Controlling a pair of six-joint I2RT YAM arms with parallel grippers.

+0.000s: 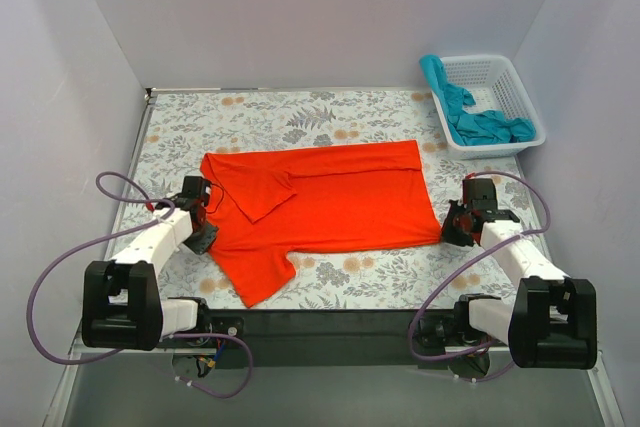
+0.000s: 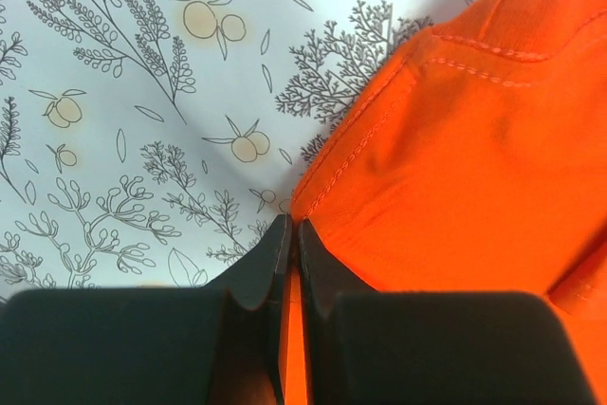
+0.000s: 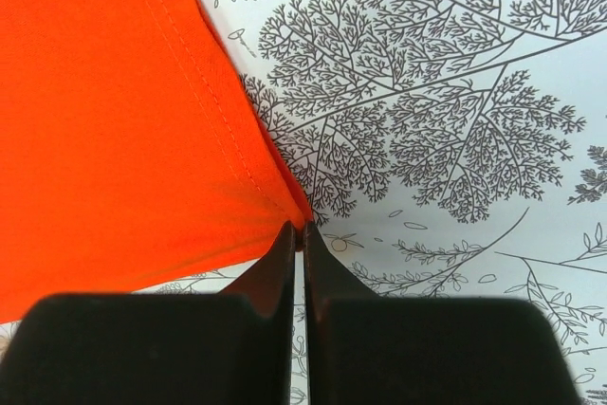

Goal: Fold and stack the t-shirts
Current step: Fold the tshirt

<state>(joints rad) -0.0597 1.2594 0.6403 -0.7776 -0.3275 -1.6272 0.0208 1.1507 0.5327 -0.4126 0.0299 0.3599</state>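
Note:
An orange t-shirt (image 1: pixel 320 202) lies spread on the floral table, its far left sleeve folded in over the body and its near left sleeve hanging toward the front edge. My left gripper (image 1: pixel 207 232) is shut on the shirt's left edge; the wrist view shows orange cloth (image 2: pixel 455 158) pinched between the fingers (image 2: pixel 270 263). My right gripper (image 1: pixel 452 227) is shut on the shirt's near right corner, which the right wrist view shows as orange cloth (image 3: pixel 114 120) ending in the fingertips (image 3: pixel 285 253). A teal t-shirt (image 1: pixel 480 119) lies crumpled in a white basket.
The white basket (image 1: pixel 520 87) stands at the table's back right corner. The floral tablecloth (image 1: pixel 300 117) covers the table. Grey walls close in the left, back and right sides. Purple cables loop beside both arm bases.

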